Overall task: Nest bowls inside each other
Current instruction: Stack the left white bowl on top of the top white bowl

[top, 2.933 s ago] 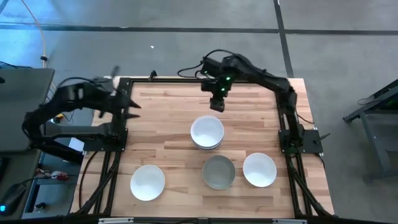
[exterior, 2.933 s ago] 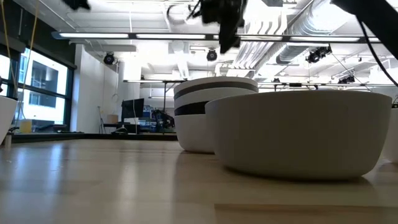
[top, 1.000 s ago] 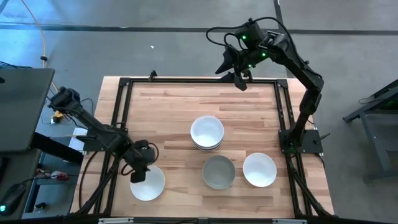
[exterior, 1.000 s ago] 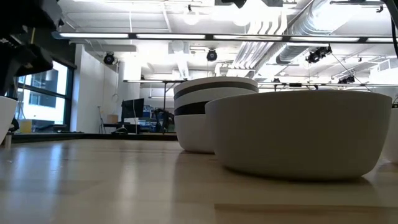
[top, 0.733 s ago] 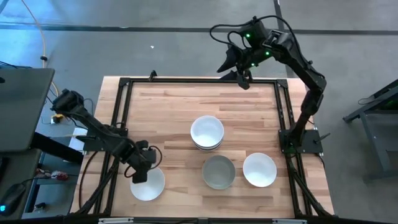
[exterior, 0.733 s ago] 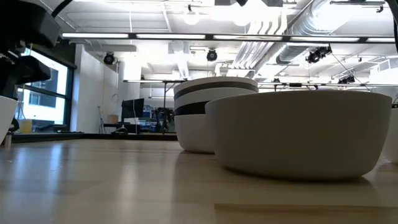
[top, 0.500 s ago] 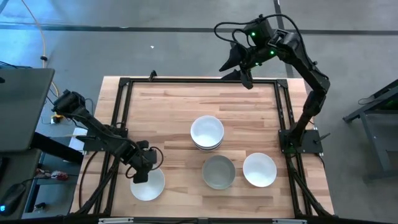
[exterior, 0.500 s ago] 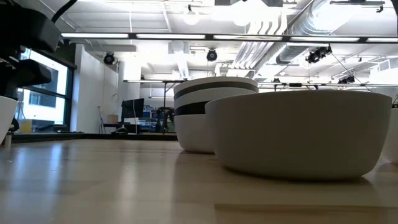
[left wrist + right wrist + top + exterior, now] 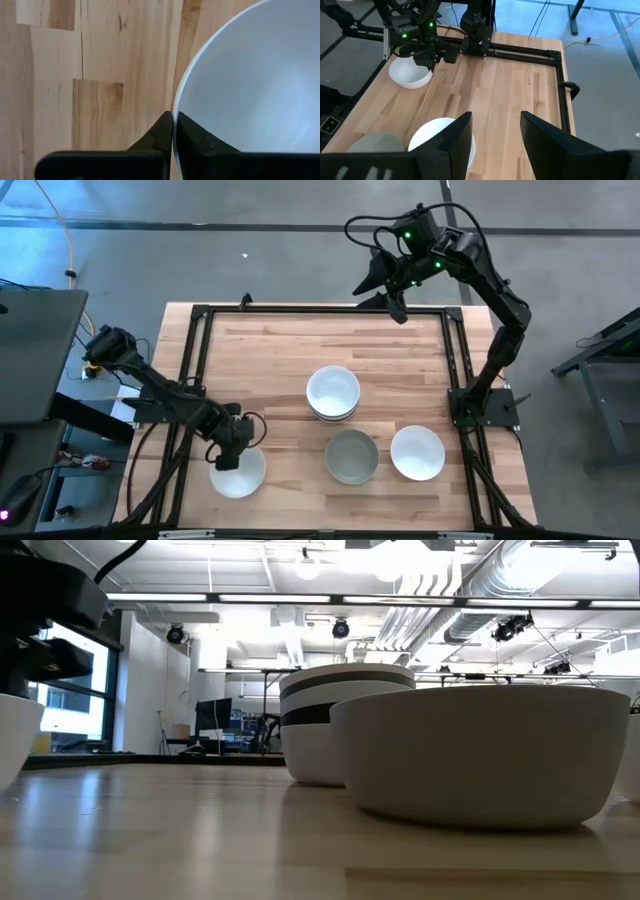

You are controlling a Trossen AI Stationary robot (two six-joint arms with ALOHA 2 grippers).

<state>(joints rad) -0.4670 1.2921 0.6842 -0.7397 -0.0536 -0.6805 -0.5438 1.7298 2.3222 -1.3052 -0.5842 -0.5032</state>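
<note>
Right gripper (image 9: 495,137) raised above the counter (image 9: 510,95), fingers (image 9: 455,137) part open, nothing between them; across the counter the left gripper (image 9: 431,64) sits at the rim of a white bowl (image 9: 410,74) near a corner; another white bowl (image 9: 440,140) and grey bowl (image 9: 375,142) closer in.

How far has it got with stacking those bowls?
Partly done: a stack of nested bowls stands mid-table. In hand: the left claw is pinched shut on the rim of a white bowl. Left: that one, a grey bowl and another white bowl. The right claw waits open at the far edge.
</note>
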